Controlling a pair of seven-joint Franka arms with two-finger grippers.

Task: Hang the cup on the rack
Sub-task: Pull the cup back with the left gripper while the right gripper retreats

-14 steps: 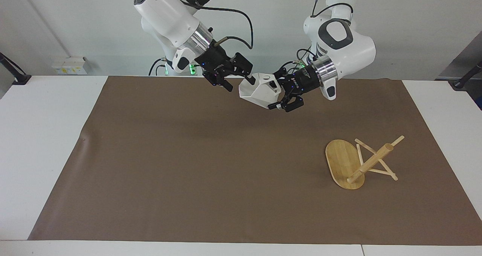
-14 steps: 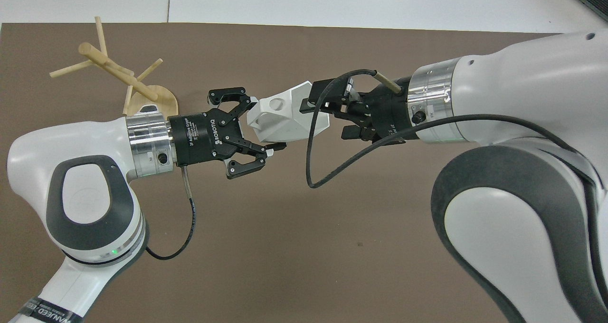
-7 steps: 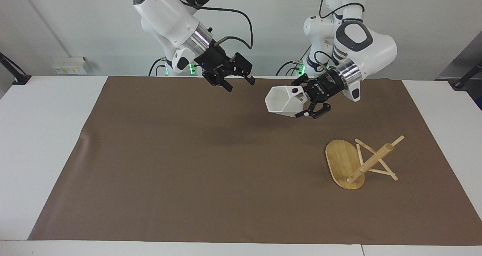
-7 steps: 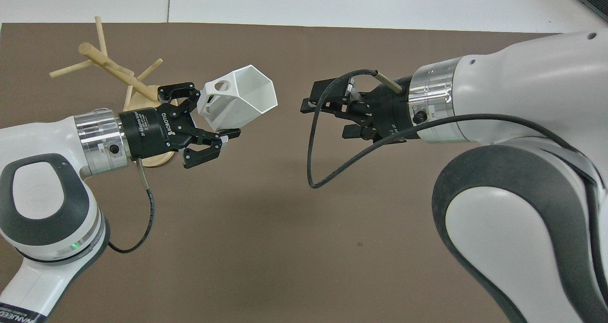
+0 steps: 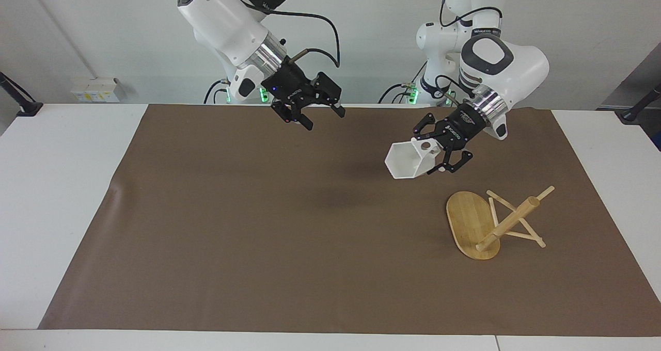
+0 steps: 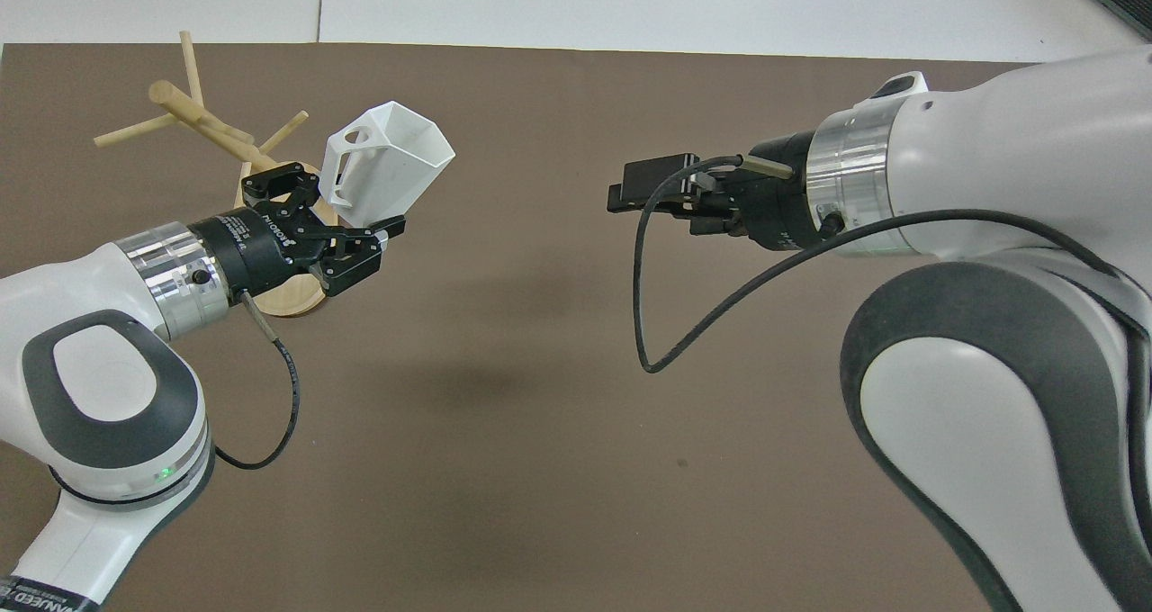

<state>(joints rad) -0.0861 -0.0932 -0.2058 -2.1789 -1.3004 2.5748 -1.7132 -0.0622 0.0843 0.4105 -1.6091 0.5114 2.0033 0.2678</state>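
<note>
The left gripper (image 5: 438, 161) is up in the air over the brown mat (image 5: 258, 227), near the rack (image 5: 490, 222). Its fingers (image 6: 382, 231) are closed on the white cup (image 5: 409, 160) at the handle side, and the cup is tipped with its open mouth facing sideways. The rack stands upright on the tabletop (image 5: 57, 186), toward the left arm's end, resting on its base. The right gripper (image 5: 314, 114) waits in the air, fingers open and holding nothing.
</note>
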